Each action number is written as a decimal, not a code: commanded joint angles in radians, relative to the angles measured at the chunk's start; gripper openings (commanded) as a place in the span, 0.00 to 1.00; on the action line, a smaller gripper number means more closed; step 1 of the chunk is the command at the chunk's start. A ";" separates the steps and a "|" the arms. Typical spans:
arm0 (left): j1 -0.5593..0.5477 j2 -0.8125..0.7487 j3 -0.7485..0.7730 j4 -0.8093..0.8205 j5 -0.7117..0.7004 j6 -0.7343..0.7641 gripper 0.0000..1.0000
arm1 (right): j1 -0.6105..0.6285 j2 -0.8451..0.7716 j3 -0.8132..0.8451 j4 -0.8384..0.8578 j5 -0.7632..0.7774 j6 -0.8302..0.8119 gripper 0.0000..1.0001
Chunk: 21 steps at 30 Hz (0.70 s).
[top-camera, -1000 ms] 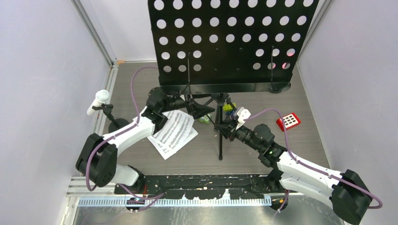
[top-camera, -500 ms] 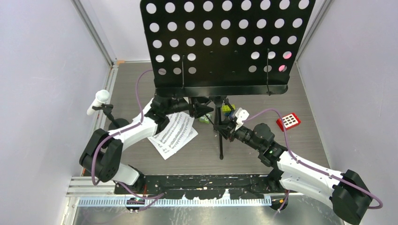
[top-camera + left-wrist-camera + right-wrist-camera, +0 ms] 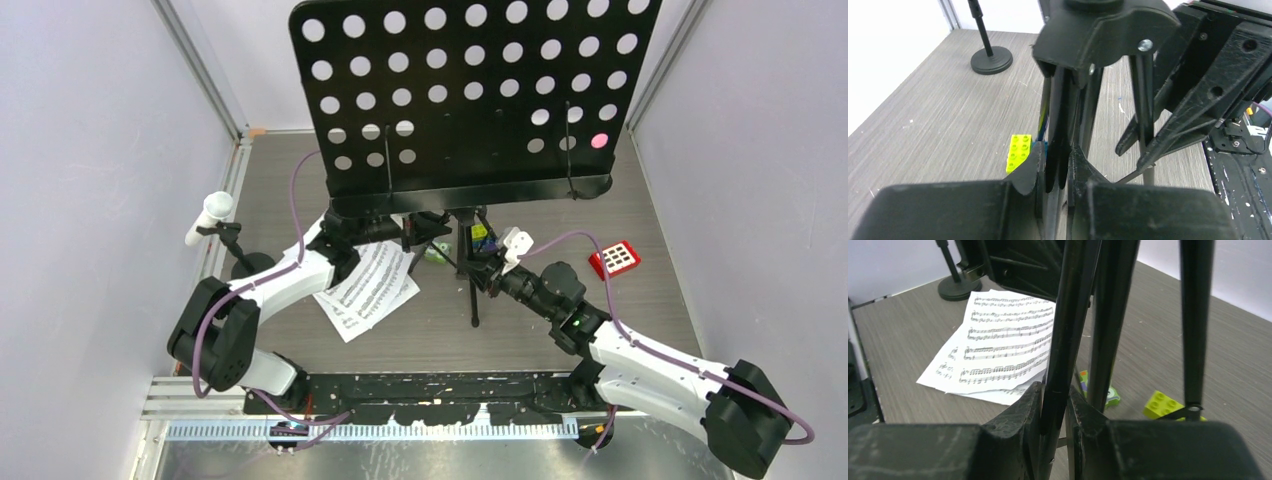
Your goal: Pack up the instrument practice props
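Grey wood-grain table (image 3: 655,215). Small red keypad (image 3: 614,259), white buttons up, flat on table toward right side. Lime studded toy block (image 3: 1162,404) flat on table, studs up. Green toy block (image 3: 1110,395) near it, not touching. Pale lilac walls (image 3: 90,150) around table.

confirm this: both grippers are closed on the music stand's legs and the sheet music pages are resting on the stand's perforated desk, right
One thing is off. The sheet music pages lie flat on the table, not on the perforated desk, which holds no pages; the top external view shows this. The rest is right: the left gripper and right gripper are each closed on the stand's legs.
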 commanded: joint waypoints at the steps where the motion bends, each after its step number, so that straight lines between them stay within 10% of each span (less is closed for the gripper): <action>1: -0.003 -0.020 0.035 -0.093 0.027 -0.064 0.00 | -0.003 0.001 0.048 0.217 0.053 -0.042 0.01; 21: -0.004 0.057 0.120 0.114 0.037 -0.207 0.00 | -0.003 0.062 0.142 0.233 0.026 -0.116 0.01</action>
